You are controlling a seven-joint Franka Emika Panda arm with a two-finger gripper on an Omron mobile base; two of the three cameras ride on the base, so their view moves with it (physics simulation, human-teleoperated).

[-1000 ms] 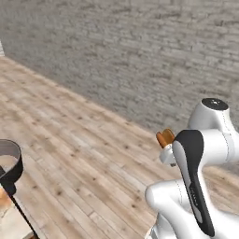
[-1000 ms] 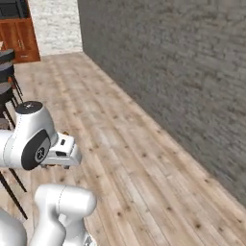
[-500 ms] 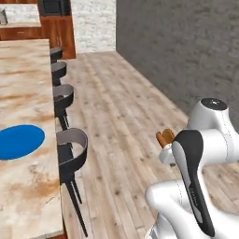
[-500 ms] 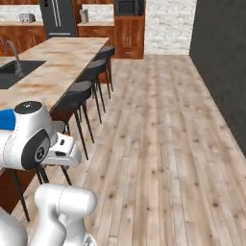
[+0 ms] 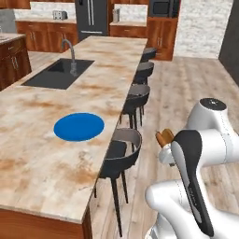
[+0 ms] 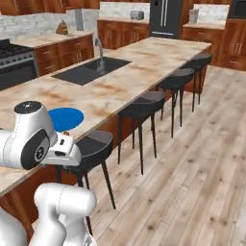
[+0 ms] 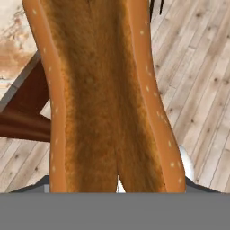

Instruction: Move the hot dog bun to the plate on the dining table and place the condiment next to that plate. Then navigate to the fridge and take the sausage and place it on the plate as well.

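Hand view looks right along the hot dog bun (image 7: pixel 108 99) — it sits between the jaws, which hold it. Left base view shows the bun's tip (image 5: pixel 164 137) poking out by the gripper (image 5: pixel 166 142), above the wood floor (image 5: pixel 196 88). The blue plate (image 5: pixel 78 126) lies on the dining table (image 5: pixel 42 158), left of the stools (image 5: pixel 122 151).

The kitchen was evenly and brightly lit with flat, rendered light and no glare, and the stools (image 5: pixel 122 149) threw only faint, soft shadows on the wooden floor (image 6: pixel 192 173). Both base views were crisp enough on the counter (image 5: pixel 42 163) but coarse and slightly pixelated toward the far cabinets. In the hand view, the hot dog bun (image 7: pixel 103 94) loomed so close that its surface went soft and smeared.
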